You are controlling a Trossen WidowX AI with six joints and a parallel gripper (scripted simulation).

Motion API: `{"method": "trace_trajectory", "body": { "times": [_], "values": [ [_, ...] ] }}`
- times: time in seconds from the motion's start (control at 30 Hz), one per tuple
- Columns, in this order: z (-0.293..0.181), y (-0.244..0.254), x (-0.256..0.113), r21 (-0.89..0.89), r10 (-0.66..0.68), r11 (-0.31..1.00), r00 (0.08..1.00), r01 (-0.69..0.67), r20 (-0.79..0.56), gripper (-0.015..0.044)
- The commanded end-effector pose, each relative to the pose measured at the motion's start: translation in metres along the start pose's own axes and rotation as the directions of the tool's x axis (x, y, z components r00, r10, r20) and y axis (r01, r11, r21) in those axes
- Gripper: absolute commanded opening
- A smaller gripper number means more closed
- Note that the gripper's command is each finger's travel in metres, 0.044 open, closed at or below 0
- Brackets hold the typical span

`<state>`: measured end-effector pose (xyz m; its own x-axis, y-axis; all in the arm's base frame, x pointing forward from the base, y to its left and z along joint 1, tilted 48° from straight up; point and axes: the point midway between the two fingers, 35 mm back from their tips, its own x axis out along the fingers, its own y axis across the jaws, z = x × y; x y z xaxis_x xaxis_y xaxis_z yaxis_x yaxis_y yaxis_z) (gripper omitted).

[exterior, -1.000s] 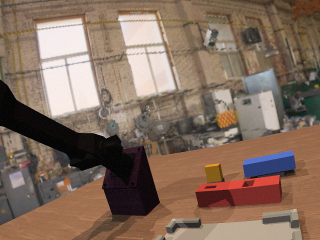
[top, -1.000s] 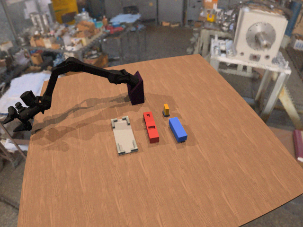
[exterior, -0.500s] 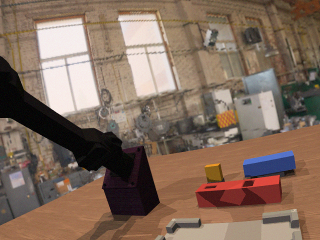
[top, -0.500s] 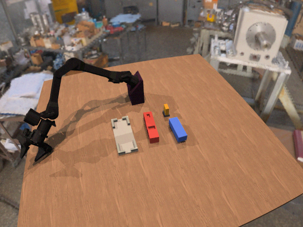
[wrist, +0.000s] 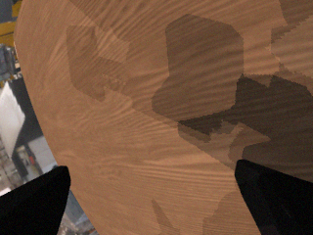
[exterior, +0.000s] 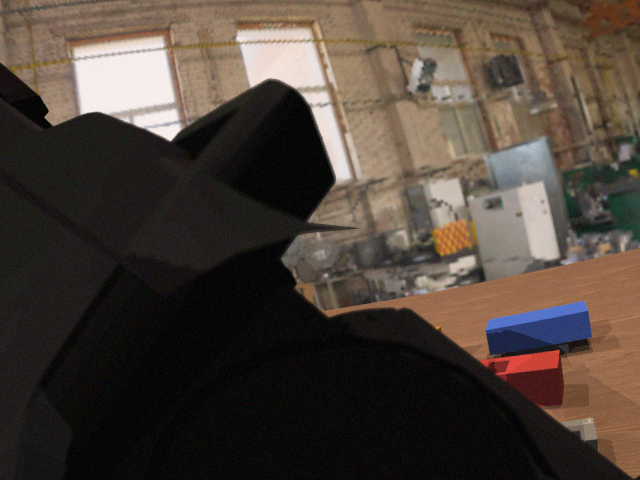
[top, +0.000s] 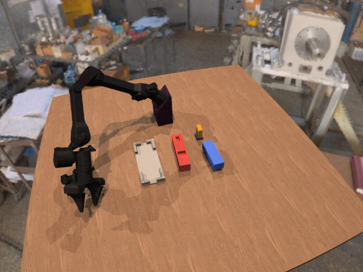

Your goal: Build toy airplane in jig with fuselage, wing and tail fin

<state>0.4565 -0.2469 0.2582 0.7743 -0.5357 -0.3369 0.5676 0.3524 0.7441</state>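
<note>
The red fuselage (top: 183, 159) (exterior: 535, 379) lies on the table beside the jig, its two sockets facing up. The pale cradle jig (top: 148, 164) is empty, with raised corner brackets; one corner shows in the exterior view. The blue wing (top: 213, 154) (exterior: 540, 328) rests on the table on the fuselage's far side from the jig. The orange tail fin (top: 199, 131) stands upright on a dark base near the fuselage's socketed end. My gripper (top: 89, 207) (wrist: 155, 173) is open and empty, pointing down over the table, well to the jig's left in the top view.
The dark arm base (top: 164, 112) stands behind the jig and parts. The wooden table (top: 234, 219) extends around them, and its edge shows at the left in the wrist view. The arm blocks much of the exterior view.
</note>
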Motion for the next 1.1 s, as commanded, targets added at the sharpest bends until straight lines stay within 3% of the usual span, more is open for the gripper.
{"method": "trace_trajectory", "body": {
  "times": [0.0,0.2,0.5,0.57,0.73,0.93,1.07],
  "values": [
    [-0.073,-0.019,0.0,-0.112,-0.132,0.987,0.983,0.117,-0.131,0.044],
    [-0.167,-0.047,-0.023,-0.335,-0.316,0.916,0.911,0.221,-0.263,0.044],
    [-0.272,-0.099,-0.09,-0.713,-0.556,0.675,0.766,0.19,-0.322,0.044],
    [-0.287,-0.111,-0.106,-0.784,-0.606,0.597,0.737,0.172,-0.299,0.044],
    [-0.319,-0.149,-0.167,-0.967,-0.73,0.248,0.669,0.064,-0.143,0.044],
    [-0.324,-0.177,-0.23,-0.969,-0.721,-0.231,0.684,-0.085,0.112,0.044],
    [-0.323,-0.178,-0.236,-0.954,-0.708,-0.283,0.692,-0.098,0.139,0.044]
  ]
}}
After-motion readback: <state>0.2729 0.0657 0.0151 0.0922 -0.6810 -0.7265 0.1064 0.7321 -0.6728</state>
